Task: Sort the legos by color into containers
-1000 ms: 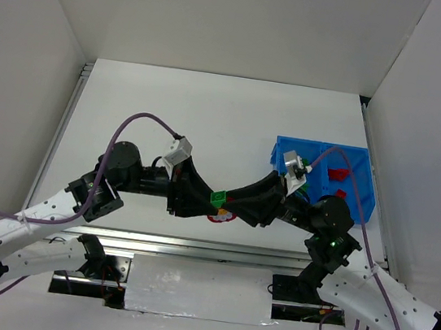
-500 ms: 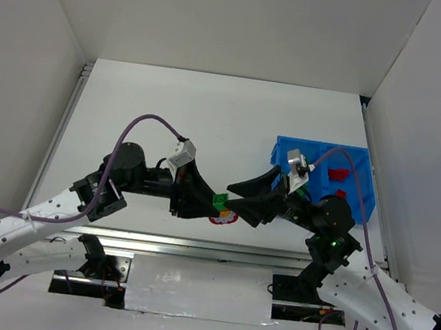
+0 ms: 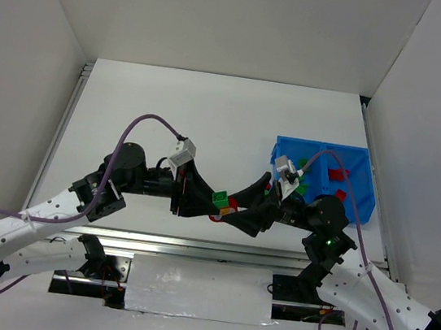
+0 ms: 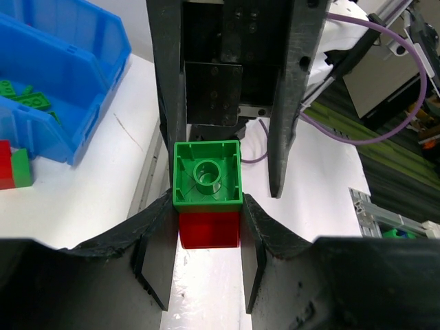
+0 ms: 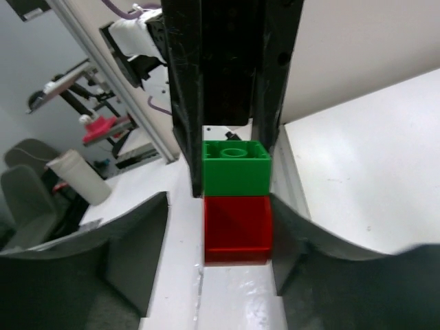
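Observation:
A joined lego, green brick [image 3: 220, 198] on red brick [image 3: 226, 209], hangs above the table's front middle. My left gripper [image 3: 212, 201] is shut on it; in the left wrist view its tips [image 4: 206, 213] pinch the stack at the green-red seam [image 4: 207, 206]. My right gripper [image 3: 240, 214] is open and faces it. In the right wrist view [image 5: 220, 223] its fingers flank the red brick [image 5: 237, 227]: the right one touches it, the left one stands apart. The blue bin [image 3: 366, 165] at the right holds red pieces [image 3: 336, 175] and green pieces [image 3: 300, 188].
The bin [image 4: 75, 110] shows at the left wrist view's upper left, with green bricks [image 4: 27, 102] inside. A loose red-green brick [image 4: 14, 165] lies on the table beside it. White walls enclose the table, and a metal rail [image 3: 192, 247] runs along the front edge.
One second ago both grippers met at the brick. The right gripper then opened and pulled back. It has now moved in again, open, around the red half. The left gripper kept its hold.

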Robot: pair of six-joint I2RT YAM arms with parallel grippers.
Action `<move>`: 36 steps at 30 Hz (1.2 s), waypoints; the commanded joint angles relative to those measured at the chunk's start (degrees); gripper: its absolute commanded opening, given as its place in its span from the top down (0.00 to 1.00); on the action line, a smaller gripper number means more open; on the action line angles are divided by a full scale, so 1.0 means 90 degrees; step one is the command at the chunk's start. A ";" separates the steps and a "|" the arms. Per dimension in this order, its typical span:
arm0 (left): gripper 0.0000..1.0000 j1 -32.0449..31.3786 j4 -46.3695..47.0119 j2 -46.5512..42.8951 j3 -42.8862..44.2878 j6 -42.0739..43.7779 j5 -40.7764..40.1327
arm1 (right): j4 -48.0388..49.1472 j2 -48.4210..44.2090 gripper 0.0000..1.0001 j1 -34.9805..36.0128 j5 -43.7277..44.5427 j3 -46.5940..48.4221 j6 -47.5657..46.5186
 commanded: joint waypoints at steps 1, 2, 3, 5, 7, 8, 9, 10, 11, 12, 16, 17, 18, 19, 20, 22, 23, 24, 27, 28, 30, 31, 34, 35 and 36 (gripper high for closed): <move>1.00 -0.0028 0.0273 -0.0152 0.0147 0.0157 -0.0079 | 0.0454 0.0011 0.41 -0.0036 -0.0471 -0.0036 -0.0013; 1.00 -0.0028 0.0283 -0.0161 0.0137 0.0147 -0.0088 | 0.0445 0.0011 0.44 -0.0036 -0.0452 -0.0065 -0.0022; 1.00 -0.0028 0.0303 -0.0181 0.0137 0.0147 -0.0088 | 0.0473 0.0011 0.47 -0.0036 -0.0442 -0.0094 -0.0023; 1.00 -0.0028 0.0293 -0.0191 0.0137 0.0138 -0.0088 | 0.0513 -0.0018 0.58 -0.0046 -0.0442 -0.0163 -0.0023; 1.00 -0.0028 0.0274 -0.0191 0.0137 0.0138 -0.0108 | 0.0484 -0.0057 0.79 -0.0056 -0.0422 -0.0192 -0.0052; 1.00 -0.0028 0.0283 -0.0191 0.0137 0.0138 -0.0108 | 0.0474 -0.0077 0.85 -0.0066 -0.0383 -0.0192 -0.0071; 1.00 -0.0028 0.0283 -0.0181 0.0147 0.0128 -0.0098 | 0.0454 -0.0077 0.90 -0.0075 -0.0393 -0.0192 -0.0071; 1.00 -0.0028 0.0303 -0.0171 0.0166 0.0118 -0.0079 | 0.0474 -0.0077 0.97 -0.0085 -0.0393 -0.0192 -0.0062; 1.00 -0.0028 0.0303 -0.0152 0.0176 0.0118 -0.0059 | 0.0474 -0.0058 0.99 -0.0076 -0.0403 -0.0182 -0.0052; 0.94 -0.0028 0.0293 -0.0113 0.0205 0.0128 -0.0040 | 0.0483 -0.0048 1.00 -0.0076 -0.0470 -0.0163 -0.0052; 0.55 -0.0028 0.0313 -0.0005 0.0273 0.0118 0.0068 | 0.0445 0.0069 1.00 -0.0085 -0.0520 -0.0085 -0.0062; 0.42 -0.0028 0.0313 0.0034 0.0293 0.0089 0.0048 | 0.0435 0.0079 1.00 -0.0085 -0.0520 -0.0085 -0.0062; 0.40 -0.0028 0.0313 0.0044 0.0303 0.0089 0.0039 | 0.0435 0.0089 1.00 -0.0076 -0.0520 -0.0085 -0.0081; 0.39 -0.0028 0.0332 0.0053 0.0313 0.0089 0.0038 | 0.0415 0.0089 1.00 -0.0085 -0.0471 -0.0085 -0.0091; 0.38 -0.0028 0.0342 0.0073 0.0322 0.0069 -0.0010 | 0.0347 0.0089 1.00 -0.0095 -0.0452 -0.0085 -0.0120; 0.38 -0.0028 0.0313 0.0073 0.0332 0.0079 -0.0049 | 0.0318 0.0079 1.00 -0.0095 -0.0412 -0.0104 -0.0159; 0.39 -0.0028 0.0322 0.0073 0.0352 0.0079 -0.0059 | 0.0318 0.0079 1.00 -0.0105 -0.0412 -0.0123 -0.0159; 0.40 -0.0028 0.0332 0.0073 0.0361 0.0089 -0.0059 | 0.0327 0.0079 1.00 -0.0114 -0.0422 -0.0133 -0.0150; 0.48 -0.0028 0.0332 0.0102 0.0400 0.0099 -0.0030 | 0.0357 0.0050 1.00 -0.0124 -0.0432 -0.0143 -0.0140; 0.48 -0.0028 0.0342 0.0112 0.0401 0.0089 -0.0069 | 0.0318 0.0050 1.00 -0.0134 -0.0432 -0.0143 -0.0149; 0.48 -0.0028 0.0381 0.0122 0.0381 0.0079 -0.0030 | 0.0269 0.0079 1.00 -0.0124 -0.0442 -0.0104 -0.0179; 0.48 -0.0028 0.0391 0.0112 0.0391 0.0079 -0.0030 | 0.0259 0.0108 1.00 -0.0124 -0.0490 -0.0094 -0.0189; 0.43 -0.0028 0.0401 0.0122 0.0400 0.0069 -0.0030 | 0.0249 0.0177 1.00 -0.0115 -0.0539 -0.0084 -0.0189; 0.43 -0.0028 0.0401 0.0122 0.0410 0.0069 -0.0040 | 0.0259 0.0186 1.00 -0.0115 -0.0549 -0.0104 -0.0198; 0.43 -0.0028 0.0401 0.0131 0.0430 0.0069 -0.0030 | 0.0269 0.0187 1.00 -0.0134 -0.0549 -0.0104 -0.0189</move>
